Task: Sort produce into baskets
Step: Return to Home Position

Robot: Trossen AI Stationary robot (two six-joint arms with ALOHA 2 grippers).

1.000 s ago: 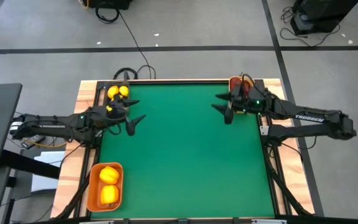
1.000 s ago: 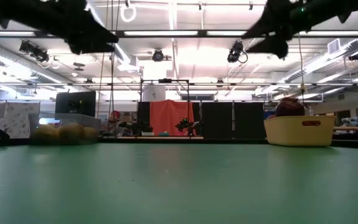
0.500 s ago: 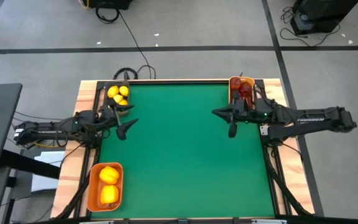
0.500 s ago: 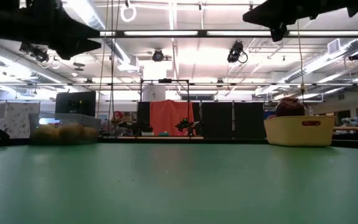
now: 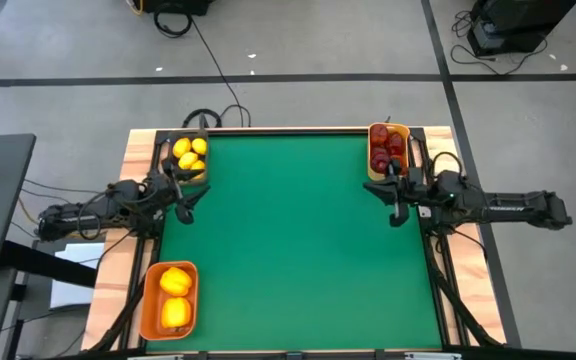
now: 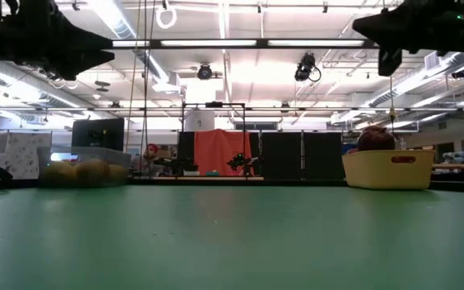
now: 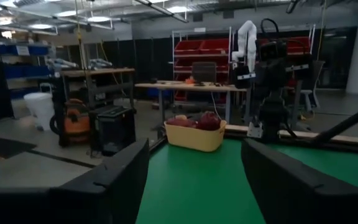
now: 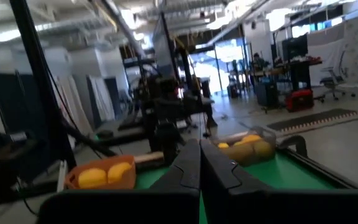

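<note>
Three baskets stand at the table's edges. The black one (image 5: 189,155), far left, holds small yellow lemons (image 5: 190,152). The yellow-orange one (image 5: 388,149), far right, holds dark red pieces (image 5: 386,155). The deeper orange one (image 5: 170,298), near left, holds two bigger yellow pieces (image 5: 175,295). My left gripper (image 5: 183,205) hovers open just near-side of the black basket, nothing between its fingers (image 7: 194,162). My right gripper (image 5: 398,207) hovers shut and empty just near-side of the yellow-orange basket (image 8: 199,155). Both hang high above the mat in the low view.
The green mat (image 5: 298,240) lies between the two arms. The wooden table border (image 5: 118,250) frames it. Across the table, the left wrist view shows the right arm (image 7: 272,81) to the right of the yellow-orange basket (image 7: 194,134).
My left gripper has drawn back toward the table's left edge, away from the black basket. My right gripper has shut with nothing in it and pulled back toward the right and near edges, away from the yellow-orange basket. The baskets and produce have stayed put.
</note>
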